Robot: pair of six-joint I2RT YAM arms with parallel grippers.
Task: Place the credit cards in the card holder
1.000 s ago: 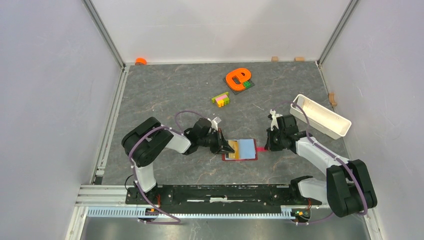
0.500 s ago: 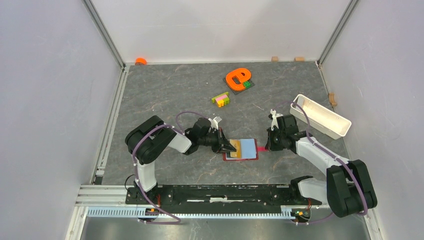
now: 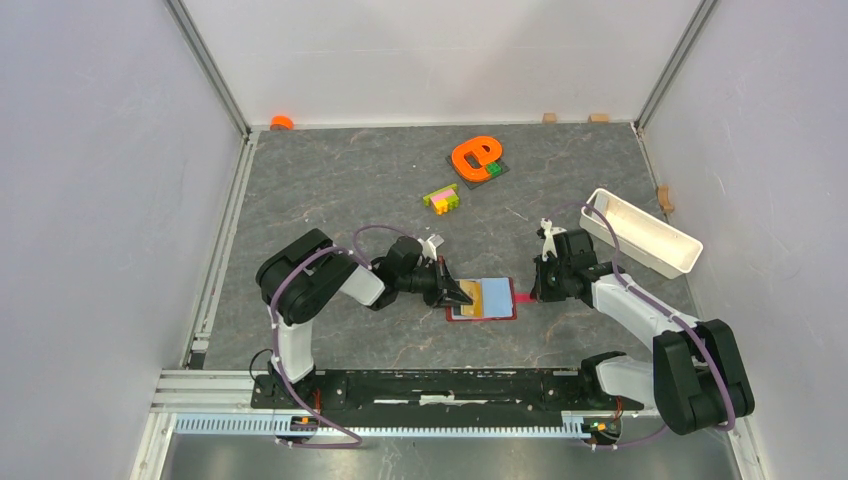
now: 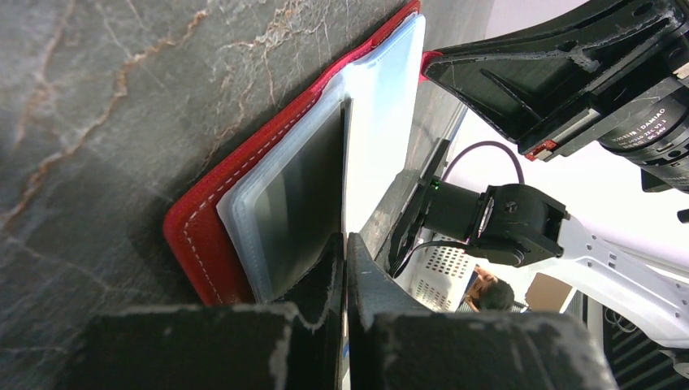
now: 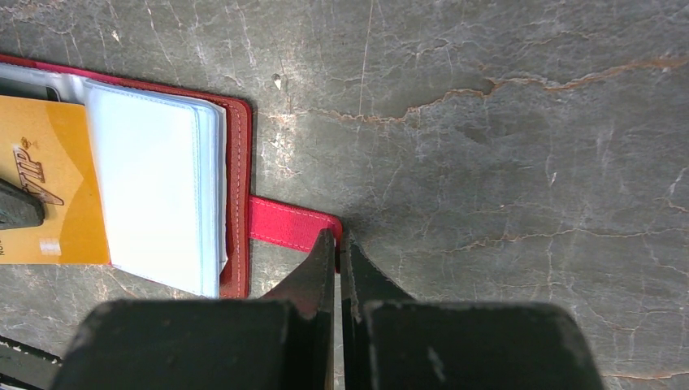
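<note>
Lying open near the middle of the near edge of the table [image 3: 330,190], the card holder [image 3: 500,300] shows its light-blue inside. The left gripper [image 4: 344,241] has its 2 fingers squeezed together on 1 orange credit card [image 5: 50,191]. That card rests on the left half of the holder, and its right edge is tucked just under the pale-blue leaves. The right gripper [image 5: 338,237] has its 2 fingers pinched on the end of the red snap tab [image 5: 284,223], which sticks out from the right side of the holder. A white tray [image 3: 640,232] sits by the right edge. An orange letter shape [image 3: 474,156] and some toy bricks [image 3: 441,198] lie nearer the far edge.
</note>
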